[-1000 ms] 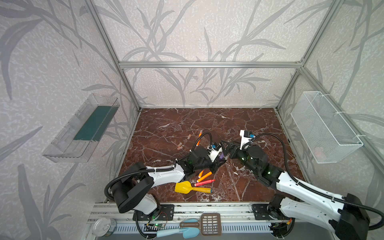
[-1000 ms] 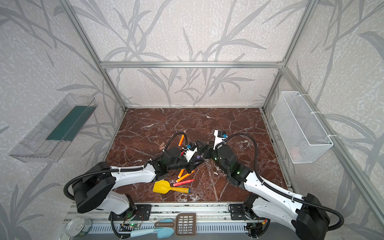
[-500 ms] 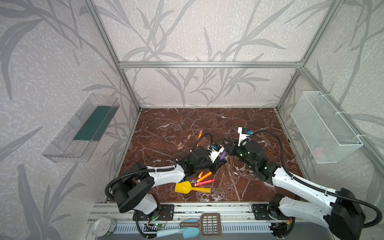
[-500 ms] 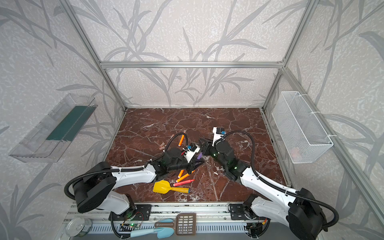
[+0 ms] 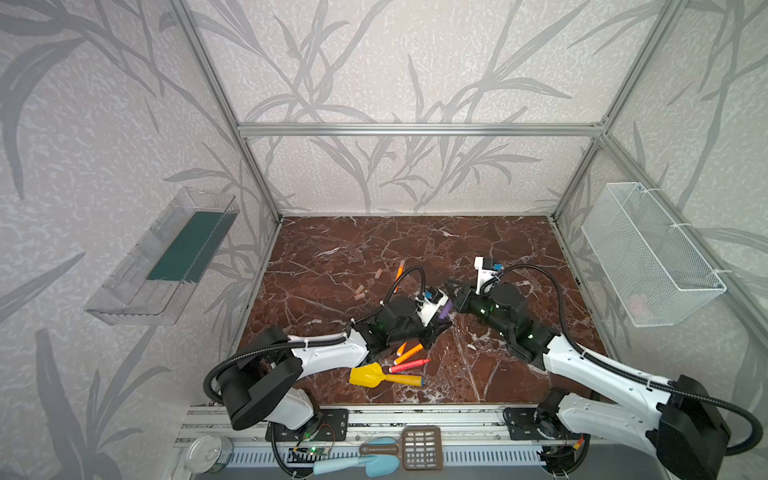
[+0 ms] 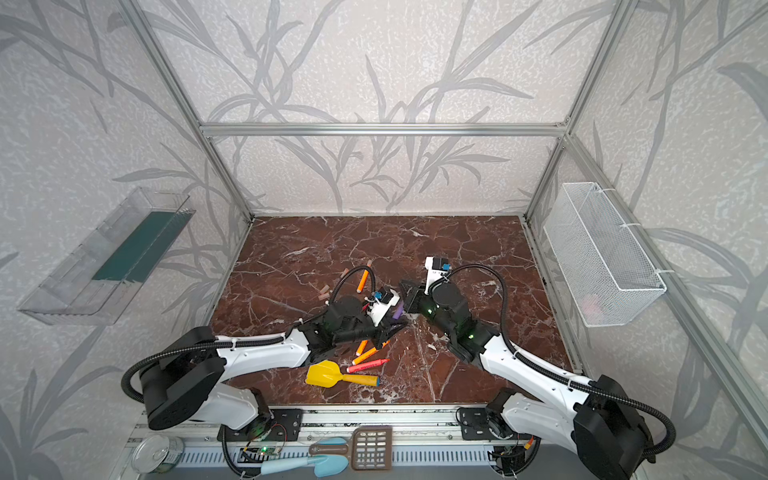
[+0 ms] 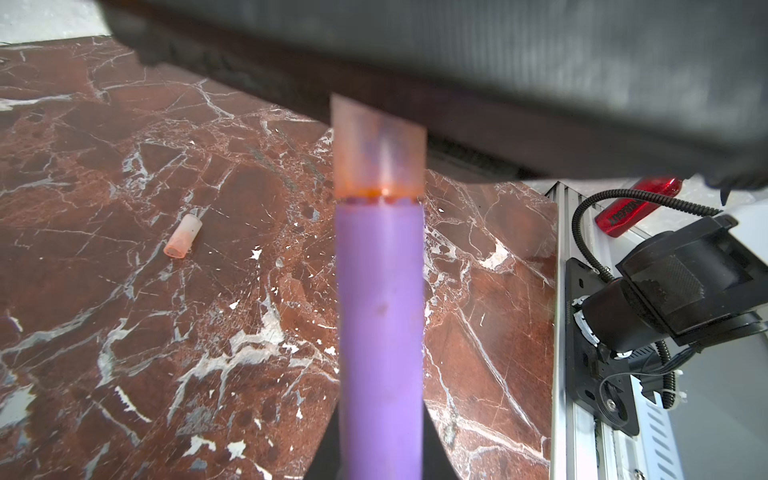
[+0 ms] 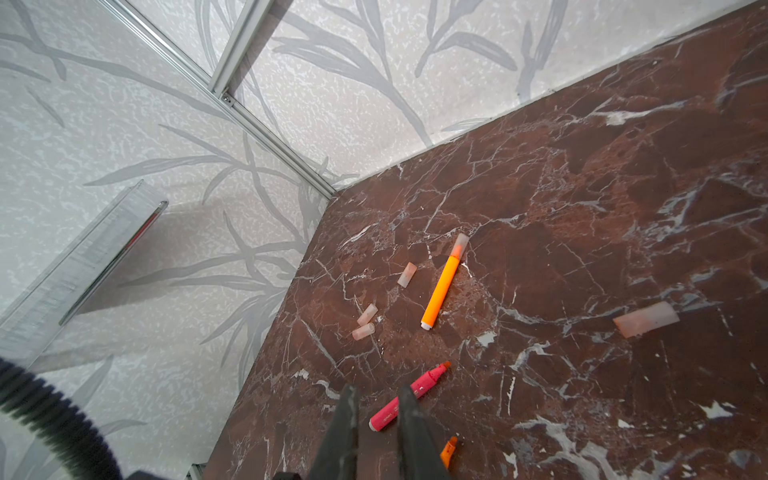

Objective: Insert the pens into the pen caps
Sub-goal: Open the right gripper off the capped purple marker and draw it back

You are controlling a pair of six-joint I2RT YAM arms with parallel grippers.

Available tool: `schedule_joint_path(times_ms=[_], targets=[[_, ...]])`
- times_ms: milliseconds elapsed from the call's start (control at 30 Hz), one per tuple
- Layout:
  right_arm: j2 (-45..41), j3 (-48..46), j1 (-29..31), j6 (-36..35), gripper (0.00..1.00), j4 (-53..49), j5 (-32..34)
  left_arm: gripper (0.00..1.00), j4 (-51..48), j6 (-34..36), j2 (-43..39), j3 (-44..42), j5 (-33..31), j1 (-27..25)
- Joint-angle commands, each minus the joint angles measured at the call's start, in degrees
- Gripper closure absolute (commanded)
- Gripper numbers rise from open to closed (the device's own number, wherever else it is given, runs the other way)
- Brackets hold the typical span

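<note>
My left gripper is shut on the purple pen, held low over the middle of the table. A pale pen cap sits over the pen's tip, and its far end touches the dark body of my right gripper. In both top views the purple pen bridges the two grippers. My right gripper has its jaws drawn close on the cap. A pink-red pen lies on the table beyond them.
An orange pen with a cap on lies toward the back left, with three loose caps beside it. Another loose cap lies near the right gripper. Orange and pink-red pens and a yellow toy shovel lie by the front edge.
My right gripper's jaws have closed from wide open, and it has moved left to grip the capped end of the purple pen. The left arm has stayed still.
</note>
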Motion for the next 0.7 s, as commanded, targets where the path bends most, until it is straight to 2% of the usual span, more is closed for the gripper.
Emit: schedule_joint_path(times_ms=[0,100,233,467,667], targets=[[-0.67,-1.25,3.60,-1.26,1.00,-0.99,-2.12,1.00,3.23,1.92,-2.86,2.75,-4.65,0.33],[-1.05,-2.25,5.83,-1.80,1.00,-1.03,0.45,1.00,2.60,2.52,-3.77,4.17,-5.97,1.59],[-1.03,-3.25,7.63,-2.20,1.00,0.47,0.52,1.00,2.15,2.63,-4.13,6.24,-6.16,3.39],[-0.56,-4.47,11.57,-2.75,1.00,1.95,3.39,1.00,3.33,0.15,-3.86,8.77,-5.74,7.37],[1.74,-4.72,14.78,-2.62,1.00,5.51,1.23,1.00,2.49,-3.45,-3.99,12.08,-1.18,12.17]])
